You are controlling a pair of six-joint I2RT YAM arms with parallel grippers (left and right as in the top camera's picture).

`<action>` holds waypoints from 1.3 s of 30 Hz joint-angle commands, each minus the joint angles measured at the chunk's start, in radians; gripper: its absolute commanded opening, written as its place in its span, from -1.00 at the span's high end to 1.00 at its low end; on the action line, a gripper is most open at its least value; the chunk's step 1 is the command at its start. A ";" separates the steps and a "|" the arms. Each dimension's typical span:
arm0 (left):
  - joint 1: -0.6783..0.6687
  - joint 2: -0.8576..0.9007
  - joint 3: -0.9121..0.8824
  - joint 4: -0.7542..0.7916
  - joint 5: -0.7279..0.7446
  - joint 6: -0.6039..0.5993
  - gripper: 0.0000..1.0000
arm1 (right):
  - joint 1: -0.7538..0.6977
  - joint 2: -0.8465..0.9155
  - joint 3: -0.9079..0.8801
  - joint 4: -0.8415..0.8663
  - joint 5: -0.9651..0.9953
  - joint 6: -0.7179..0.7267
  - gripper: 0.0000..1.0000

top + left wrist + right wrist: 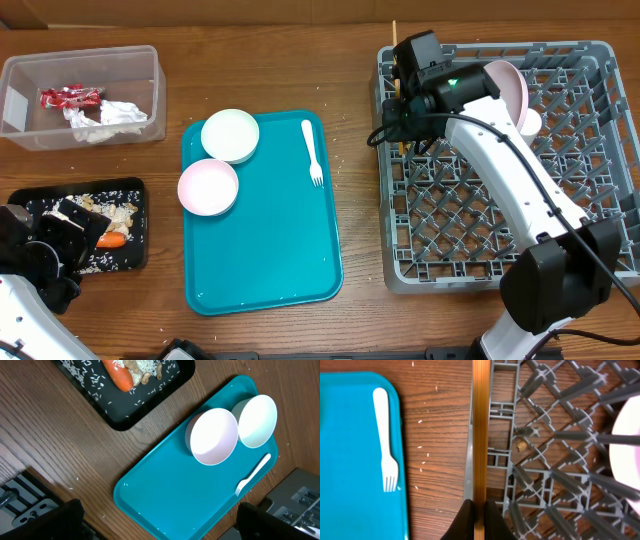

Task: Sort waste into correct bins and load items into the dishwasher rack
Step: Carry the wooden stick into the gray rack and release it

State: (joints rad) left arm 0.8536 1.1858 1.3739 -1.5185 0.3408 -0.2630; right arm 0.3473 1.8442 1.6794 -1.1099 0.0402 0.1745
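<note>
Thin wooden chopsticks [481, 435] are pinched in my right gripper [480, 507], which is shut on them above the left rim of the grey dishwasher rack [480, 200]. A pale pink plate [510, 90] stands in the rack with a small white cup [530, 122] beside it. On the teal tray [270, 250] lie a white bowl [230, 135], a pink bowl [208, 187] and a white fork [311, 152]. Carrot [112, 240] and rice scraps lie in the black tray [135, 255]. The clear tub [30, 70] holds a red wrapper [70, 96] and a napkin [105, 120]. My left gripper [160, 527] hangs open near the black tray, holding nothing.
Grains of rice are scattered on the wooden table between the teal tray and the rack [422, 455]. My right arm [520, 190] stretches across the rack from the front right. The left arm [30, 260] sits at the table's front left, beside the black tray.
</note>
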 commanded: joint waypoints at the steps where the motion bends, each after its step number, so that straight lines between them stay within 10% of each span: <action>1: 0.003 0.003 -0.005 0.002 0.014 -0.014 -0.99 | -0.002 0.011 -0.026 0.029 -0.005 -0.052 0.92; 27: 0.003 0.003 -0.005 0.002 0.014 -0.014 -0.99 | -0.033 0.116 -0.056 0.043 0.011 -0.049 0.92; 32: 0.003 0.003 -0.005 0.002 0.015 -0.014 -1.00 | -0.040 0.116 -0.056 0.026 0.011 -0.049 0.48; 39: 0.003 0.003 -0.005 0.002 0.014 -0.014 -1.00 | -0.040 0.114 -0.016 -0.059 0.010 -0.048 0.47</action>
State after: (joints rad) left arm 0.8536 1.1858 1.3739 -1.5185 0.3405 -0.2630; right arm 0.3088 1.9614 1.6260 -1.1278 0.0441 0.1268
